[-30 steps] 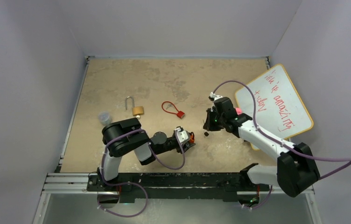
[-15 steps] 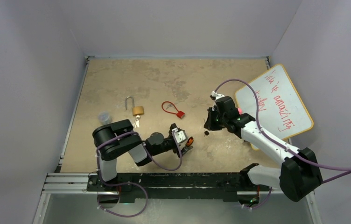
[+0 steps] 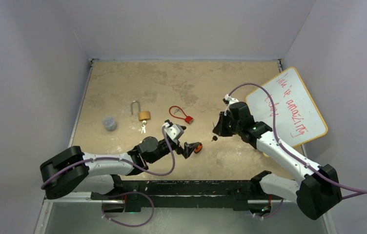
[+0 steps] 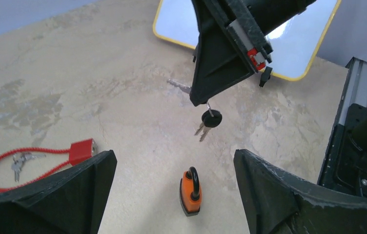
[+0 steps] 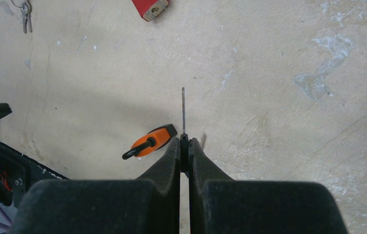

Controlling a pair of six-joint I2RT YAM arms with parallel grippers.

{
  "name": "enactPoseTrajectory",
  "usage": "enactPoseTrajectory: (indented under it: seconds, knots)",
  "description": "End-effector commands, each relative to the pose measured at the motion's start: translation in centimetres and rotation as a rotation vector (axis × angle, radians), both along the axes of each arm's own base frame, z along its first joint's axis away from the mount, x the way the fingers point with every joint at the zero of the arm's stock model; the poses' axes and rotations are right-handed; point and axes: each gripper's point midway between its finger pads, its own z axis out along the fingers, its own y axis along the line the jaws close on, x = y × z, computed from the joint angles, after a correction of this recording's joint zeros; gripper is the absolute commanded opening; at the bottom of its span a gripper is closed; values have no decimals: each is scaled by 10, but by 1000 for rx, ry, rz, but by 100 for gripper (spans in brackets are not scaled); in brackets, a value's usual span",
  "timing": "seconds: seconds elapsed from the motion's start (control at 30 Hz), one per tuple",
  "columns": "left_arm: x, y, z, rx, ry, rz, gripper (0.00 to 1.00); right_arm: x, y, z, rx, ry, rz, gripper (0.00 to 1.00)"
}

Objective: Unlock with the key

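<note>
One tan table (image 3: 123, 83) is carrying everything here, with one yellow-rimmed whiteboard (image 3: 289, 105) lying at its right edge. Two arms are reaching in over it.

The left gripper (image 4: 173, 158) is sitting with its fingers (image 4: 54, 192) spread wide and gripping nothing. The orange padlock (image 4: 190, 191) is lying on the table in the gap between them, touching neither.

The right gripper (image 5: 185, 142) is pinching tight on a key (image 5: 183, 109), blade poking out past the tips. It's hovering just beyond that padlock, with a black-headed key (image 4: 212, 118) dangling underneath.

I'm counting three locks: the orange one, a red cable lock (image 3: 181, 115) and a brass padlock (image 3: 144, 115) with a long shackle. One grey cup (image 3: 109, 124) is sitting left of the brass one. A small key bunch (image 3: 143, 128) is lying just beside the brass padlock, and another little bunch (image 4: 19, 158) is hanging on the red cable.
</note>
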Motion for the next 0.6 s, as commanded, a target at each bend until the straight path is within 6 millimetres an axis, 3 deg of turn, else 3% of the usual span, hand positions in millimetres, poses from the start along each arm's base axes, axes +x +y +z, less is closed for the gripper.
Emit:
enactPoseTrajectory:
  seconds: [0.0,0.13,0.33,0.57]
  knots:
    - [-7,-2,-33,29,230,18,95,-4,0,-4,21,16,-22,0]
    - [-12,-16,-52,35,297,6,93,-7,-3,-10,18,31,-38,0]
    - [-5,-34,-89,134,336,11,63,-10,-9,-18,-3,49,-64,0]
    - [4,-52,-106,144,339,8,53,-13,-13,-23,-19,56,-66,0]
